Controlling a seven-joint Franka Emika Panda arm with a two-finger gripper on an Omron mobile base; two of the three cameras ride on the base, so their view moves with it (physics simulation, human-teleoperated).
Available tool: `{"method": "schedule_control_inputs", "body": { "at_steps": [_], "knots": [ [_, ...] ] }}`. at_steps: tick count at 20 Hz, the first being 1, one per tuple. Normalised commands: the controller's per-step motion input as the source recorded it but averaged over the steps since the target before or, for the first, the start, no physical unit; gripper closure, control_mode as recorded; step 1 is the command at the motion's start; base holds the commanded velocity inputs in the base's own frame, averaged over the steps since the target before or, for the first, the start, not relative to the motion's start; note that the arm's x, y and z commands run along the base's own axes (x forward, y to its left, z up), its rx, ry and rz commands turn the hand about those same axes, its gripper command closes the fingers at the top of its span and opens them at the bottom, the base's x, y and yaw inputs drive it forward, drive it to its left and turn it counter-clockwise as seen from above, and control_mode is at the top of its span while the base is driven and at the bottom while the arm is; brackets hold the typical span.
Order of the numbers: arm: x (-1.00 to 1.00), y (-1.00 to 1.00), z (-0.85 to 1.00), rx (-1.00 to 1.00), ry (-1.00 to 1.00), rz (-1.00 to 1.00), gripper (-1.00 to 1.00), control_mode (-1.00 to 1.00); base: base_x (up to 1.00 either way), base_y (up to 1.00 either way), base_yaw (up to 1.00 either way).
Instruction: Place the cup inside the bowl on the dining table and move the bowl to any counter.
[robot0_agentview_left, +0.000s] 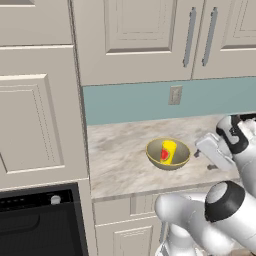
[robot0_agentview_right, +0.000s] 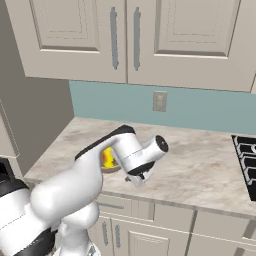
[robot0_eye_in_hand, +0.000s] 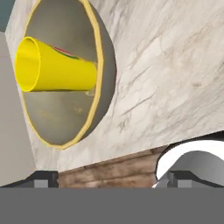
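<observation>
Base views flanking the counter; hand view close over bowl.

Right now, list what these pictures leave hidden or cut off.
- Bowl: in the right base view the arm covers most of it.
- Cup: same view, a yellow sliver shows beside the arm.
- Cup's red patch: hand view, mostly behind the cup's body.
- Stovetop: cut by the right edge.
</observation>
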Motion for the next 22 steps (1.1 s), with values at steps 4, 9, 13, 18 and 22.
{"method": "schedule_control_inputs", "body": {
  "at_steps": [4,9,13,18,22],
  "knots": [
    [-0.43,0.0,0.36,0.0,-0.06,0.0,-1.0,-1.0,0.0,0.0,0.0],
    [-0.46,0.01,0.36,0.0,-0.07,0.0,-1.0,-1.0,0.0,0.0,0.0],
    [-0.39,0.09,0.31,-0.04,-0.03,0.0,-1.0,-1.0,0.0,0.0,0.0],
    [-0.18,0.21,0.35,-0.08,0.0,0.0,-1.0,-1.0,0.0,0.0,0.0],
    [-0.22,0.29,0.38,-0.1,0.0,0.0,-1.0,-1.0,0.0,0.0,0.0]
  ]
}}
